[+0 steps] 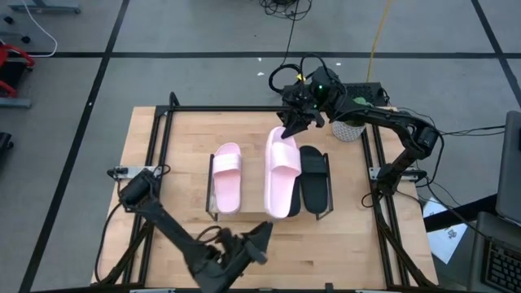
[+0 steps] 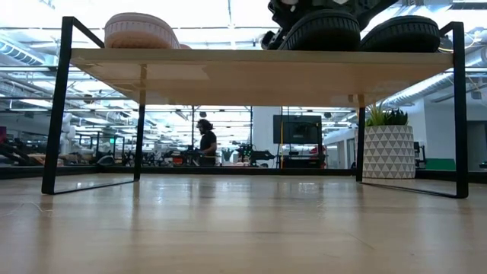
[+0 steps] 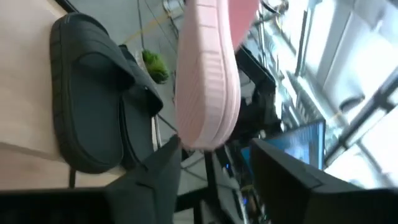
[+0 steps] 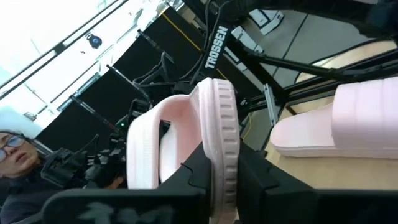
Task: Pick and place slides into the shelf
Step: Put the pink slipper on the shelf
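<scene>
The shelf (image 1: pixel 252 207) stands on the wooden table. One pale pink slide (image 1: pixel 227 177) lies on its top at the left. A black slide (image 1: pixel 314 179) lies at the right. The low view shows two black slides (image 2: pixel 319 30) (image 2: pixel 403 34) side by side on the board. My right gripper (image 1: pixel 295 122) is shut on the second pink slide (image 1: pixel 282 175), which is above the shelf between the other pink one and the black one. My left gripper (image 1: pixel 262 236) is open and empty near the table's near edge, in front of the held slide's near end (image 3: pixel 208 81). My right gripper pinches the pink slide's sole at its far end (image 4: pixel 221 146) between its two fingers. One finger (image 4: pixel 186 180) is on the footbed side by the strap, the other (image 4: pixel 264 183) on the underside. The fingers come from the far side. The slide is lifted above the shelf, and its near end reaches toward the table's near edge.
A white patterned plant pot (image 1: pixel 348 129) stands at the shelf's far right corner and shows behind the shelf in the low view (image 2: pixel 388 148). A person (image 2: pixel 205 141) stands far off in the room. Another person (image 4: pixel 12 155) is beside the table.
</scene>
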Available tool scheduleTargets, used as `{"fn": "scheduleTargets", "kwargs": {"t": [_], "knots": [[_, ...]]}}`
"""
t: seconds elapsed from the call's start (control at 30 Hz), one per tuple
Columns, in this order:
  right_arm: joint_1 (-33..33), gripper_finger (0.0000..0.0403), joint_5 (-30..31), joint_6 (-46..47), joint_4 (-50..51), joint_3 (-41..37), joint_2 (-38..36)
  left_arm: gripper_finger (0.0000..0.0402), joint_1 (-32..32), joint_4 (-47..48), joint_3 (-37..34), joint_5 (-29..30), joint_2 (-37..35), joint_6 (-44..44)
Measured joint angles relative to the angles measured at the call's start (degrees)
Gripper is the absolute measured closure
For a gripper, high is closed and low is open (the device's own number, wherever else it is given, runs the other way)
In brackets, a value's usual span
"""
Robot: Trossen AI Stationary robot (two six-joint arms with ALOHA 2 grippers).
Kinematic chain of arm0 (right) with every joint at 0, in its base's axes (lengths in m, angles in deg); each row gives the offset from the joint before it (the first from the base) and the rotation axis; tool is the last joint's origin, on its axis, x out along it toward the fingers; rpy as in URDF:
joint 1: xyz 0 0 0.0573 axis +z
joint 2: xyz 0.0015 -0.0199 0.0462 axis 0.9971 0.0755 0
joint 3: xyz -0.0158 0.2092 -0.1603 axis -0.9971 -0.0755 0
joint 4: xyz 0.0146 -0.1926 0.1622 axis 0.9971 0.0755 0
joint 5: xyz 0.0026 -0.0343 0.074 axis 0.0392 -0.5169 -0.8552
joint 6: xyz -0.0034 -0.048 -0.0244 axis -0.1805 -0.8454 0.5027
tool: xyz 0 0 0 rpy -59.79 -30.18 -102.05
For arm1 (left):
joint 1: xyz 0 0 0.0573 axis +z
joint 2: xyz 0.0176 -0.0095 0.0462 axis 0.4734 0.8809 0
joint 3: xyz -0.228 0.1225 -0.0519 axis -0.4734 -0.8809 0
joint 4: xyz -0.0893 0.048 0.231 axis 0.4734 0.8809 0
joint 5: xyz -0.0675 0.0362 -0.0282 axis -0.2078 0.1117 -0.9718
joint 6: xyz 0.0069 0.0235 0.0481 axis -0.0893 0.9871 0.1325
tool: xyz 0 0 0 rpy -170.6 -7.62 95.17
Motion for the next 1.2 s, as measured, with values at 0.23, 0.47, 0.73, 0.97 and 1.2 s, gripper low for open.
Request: {"fn": "scheduleTargets", "kwargs": {"t": [0.23,0.47,0.73,0.97,1.2], "knots": [[0.19,0.0377,0.14,0.05,-0.02,0.0,0.02,0.0171,-5.09,-0.33,0.0,0.13,-3.28,9.65],[2.69,0.0377,1.53,-0.2,-0.41,2.64,5.01,0.0173,-9.78,-0.2,0.0,0.19,-7.76,23.5],[5.04,0.0377,0.75,1.62,1.8,15.65,17.94,0.0177,-12.6,-0.18,0.0,0.32,-10.72,31.76],[2.82,0.0377,-0.02,-0.09,7.38,18.62,23.59,0.0177,-15.12,-0.03,0.0,0.29,-10.84,31.51],[0.06,0.0377,-1.69,-1.35,13.8,18.64,24.07,0.0177,-16.22,-0.11,0.0,0.28,-11.37,33.03]]}}
